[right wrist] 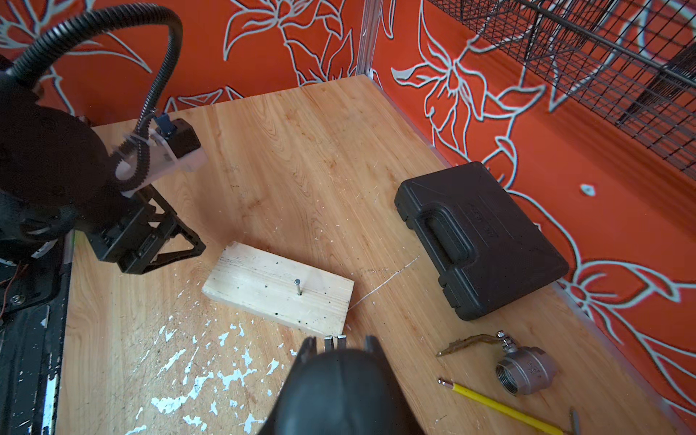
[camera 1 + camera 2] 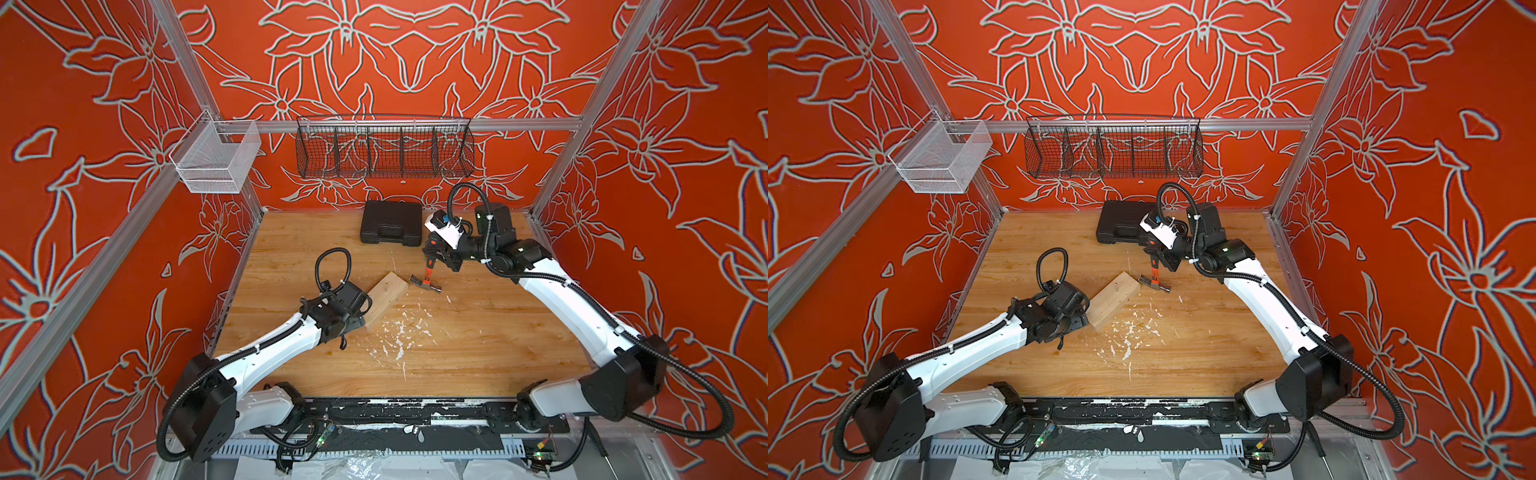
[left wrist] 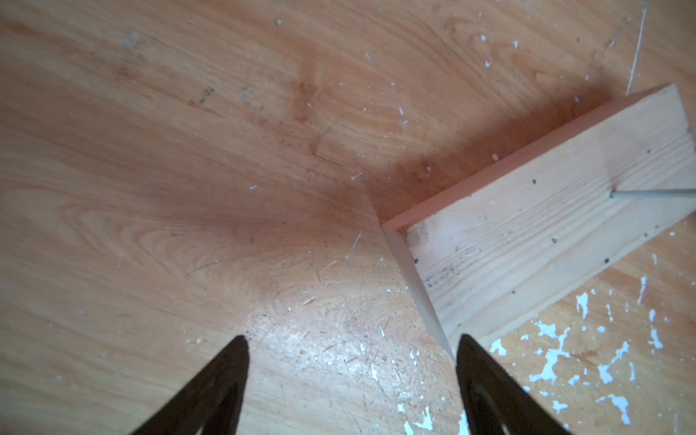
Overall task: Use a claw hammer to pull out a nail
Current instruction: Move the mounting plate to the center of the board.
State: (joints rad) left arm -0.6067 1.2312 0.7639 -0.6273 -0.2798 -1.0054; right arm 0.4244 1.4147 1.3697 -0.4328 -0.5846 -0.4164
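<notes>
My right gripper point(image 2: 436, 253) is shut on the black rubber end of the claw hammer point(image 2: 426, 277). The hammer hangs head down, its steel head just off the far right end of a pale wooden block point(image 2: 384, 297). In the right wrist view the handle end point(image 1: 339, 388) fills the space between the fingers. The forked claw tips point(image 1: 335, 341) sit just short of the block's edge. The nail point(image 1: 297, 287) stands upright in the block point(image 1: 278, 288). My left gripper point(image 3: 352, 350) is open over bare table at the block's near corner point(image 3: 546, 233), with the nail point(image 3: 651, 193) beyond it.
A black plastic case point(image 2: 390, 224) lies at the back of the table. A metal valve point(image 1: 523, 369) and a yellow pencil point(image 1: 497, 405) lie right of the hammer. White paint flecks point(image 2: 399, 332) mark the table centre. Wire baskets point(image 2: 384, 149) hang on the back rail.
</notes>
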